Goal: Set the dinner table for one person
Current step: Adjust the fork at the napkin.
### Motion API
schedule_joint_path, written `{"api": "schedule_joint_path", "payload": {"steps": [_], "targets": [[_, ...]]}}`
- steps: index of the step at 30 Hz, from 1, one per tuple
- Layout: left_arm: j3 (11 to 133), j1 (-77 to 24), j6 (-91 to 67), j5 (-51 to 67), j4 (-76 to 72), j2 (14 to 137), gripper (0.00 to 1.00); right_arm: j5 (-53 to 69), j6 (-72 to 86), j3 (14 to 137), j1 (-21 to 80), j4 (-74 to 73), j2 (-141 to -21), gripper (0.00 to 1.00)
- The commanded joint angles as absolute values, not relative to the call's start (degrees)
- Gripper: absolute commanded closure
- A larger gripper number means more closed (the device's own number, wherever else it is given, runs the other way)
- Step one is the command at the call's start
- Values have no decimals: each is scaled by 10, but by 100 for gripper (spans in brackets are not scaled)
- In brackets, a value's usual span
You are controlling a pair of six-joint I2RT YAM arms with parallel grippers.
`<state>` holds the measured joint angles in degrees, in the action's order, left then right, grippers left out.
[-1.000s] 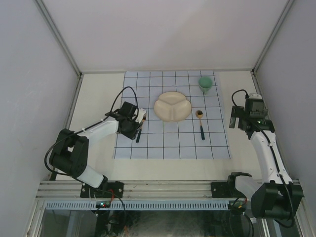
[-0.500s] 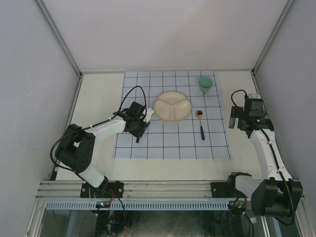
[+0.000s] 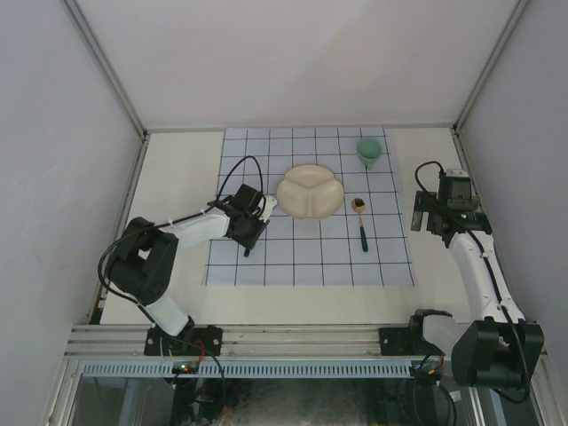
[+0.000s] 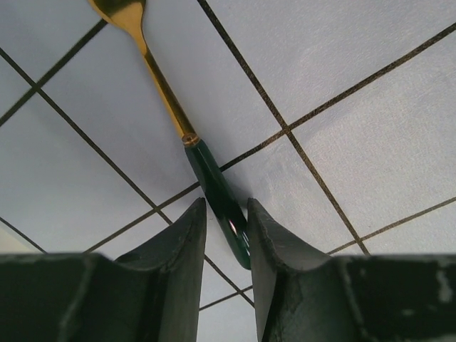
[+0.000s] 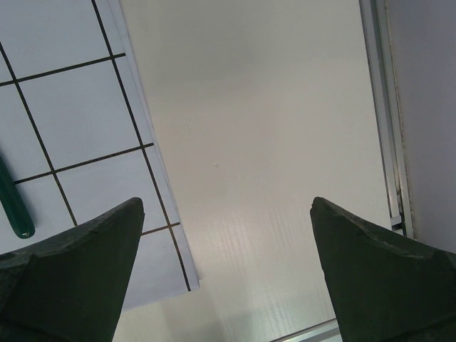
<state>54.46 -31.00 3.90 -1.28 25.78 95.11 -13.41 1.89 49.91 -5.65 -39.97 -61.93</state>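
Pincers first: the left pincer (image 4: 222,228) is down at the cloth (image 3: 311,257), narrowed to a slim gap astride the green handle (image 4: 217,189) of a gold-headed utensil (image 4: 160,85) that lies flat. The handle seems to brush one finger, but I can't tell whether it is pinched. The right pincer (image 5: 226,206) gapes wide and holds nothing, hanging over bare tabletop (image 3: 177,160) just past the cloth's right edge.

The cream tabletop fills the floor of a pale-walled booth, with the blue grid cloth at its middle. On the cloth sit a divided plate (image 3: 310,191), a green cup (image 3: 370,151) at the far right corner, and a spoon (image 3: 361,222) right of the plate.

Bare strips of tabletop run down both sides of the cloth, and the walls stand close beyond them.
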Motion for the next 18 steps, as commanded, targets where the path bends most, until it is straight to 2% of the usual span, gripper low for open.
{"api": "schedule_joint_path", "payload": {"steps": [1,3,5,6,14,18], "targets": [[566,-314,24,-2,258,965,66,-137,25,509,-59,-379,-616,0],[568,-313,23,5,260,968,73,-137,25,509,-59,-380,-616,0],[571,-314,22,12,262,972,92,-136,25,509,-60,-380,-617,0],[571,-313,21,15,263,974,98,-136,25,509,-60,-380,-617,0],[567,-308,0,30,251,924,100,-137,25,509,-58,-380,-620,0],[566,-293,-34,-18,233,877,100,-136,26,509,-59,-380,-621,0]]}}
